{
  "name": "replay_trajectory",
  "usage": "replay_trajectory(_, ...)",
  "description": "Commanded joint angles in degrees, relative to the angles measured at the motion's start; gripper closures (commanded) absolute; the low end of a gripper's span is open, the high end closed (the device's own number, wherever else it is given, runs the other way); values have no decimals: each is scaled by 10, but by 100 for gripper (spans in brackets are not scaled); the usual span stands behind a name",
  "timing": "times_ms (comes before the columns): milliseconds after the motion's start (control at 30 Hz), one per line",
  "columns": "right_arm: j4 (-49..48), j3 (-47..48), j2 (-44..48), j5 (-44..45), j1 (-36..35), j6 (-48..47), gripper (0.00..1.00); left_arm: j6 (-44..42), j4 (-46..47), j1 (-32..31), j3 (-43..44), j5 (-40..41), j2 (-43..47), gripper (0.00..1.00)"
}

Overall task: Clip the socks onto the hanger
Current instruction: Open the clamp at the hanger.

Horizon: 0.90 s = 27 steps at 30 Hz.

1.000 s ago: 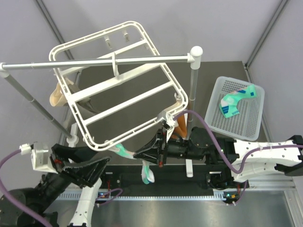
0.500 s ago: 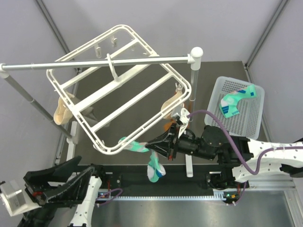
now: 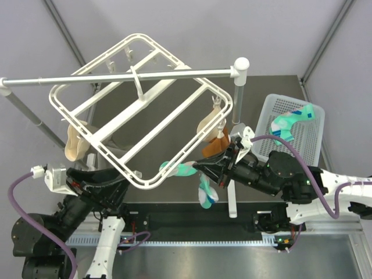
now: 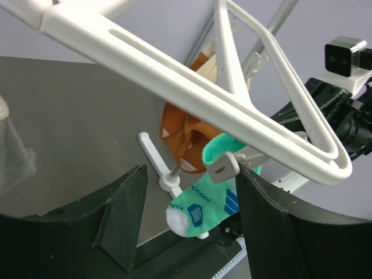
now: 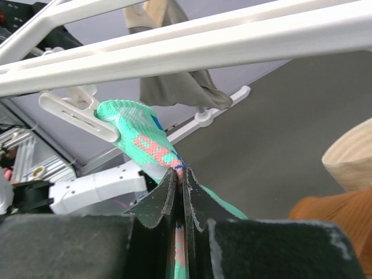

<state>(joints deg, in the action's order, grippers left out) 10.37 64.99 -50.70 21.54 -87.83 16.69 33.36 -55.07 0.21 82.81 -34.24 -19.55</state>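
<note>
Right hand (image 5: 180, 174) pinches one teal sock (image 5: 145, 142); second sock (image 3: 289, 125) lies in basket (image 3: 266, 154).

White hanger (image 3: 145, 184) hangs tilted. One teal sock (image 3: 204, 195) dangles from its 5 o'clock clip (image 4: 222, 167). The second sock (image 3: 290, 123) lies at 3 o'clock.

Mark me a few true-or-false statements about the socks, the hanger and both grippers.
1. The right gripper is shut on a teal sock. True.
2. The left gripper clamps the hanger. False: it is open and holds nothing.
3. Both teal socks hang at the hanger. False: the other teal sock lies in the basket.
4. The hanger hangs from the rail by its hook. True.
</note>
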Motion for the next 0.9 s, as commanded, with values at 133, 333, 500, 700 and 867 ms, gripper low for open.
replay_trajectory(133,18,32,7,72,8,-53,96,40,137,0,-32,-63,16,35)
replay_trajectory(333,18,22,13,94,12,-79,95,43,145,1,-36,-87,26,36)
replay_trajectory(500,18,25,10,107,15,-95,95,69,184,4,-50,-113,24,36)
replay_trajectory(700,18,28,3,113,18,-105,95,72,210,8,-63,-127,27,31)
replay_trajectory(867,32,34,7,123,21,-112,94,99,260,7,-94,-159,22,31)
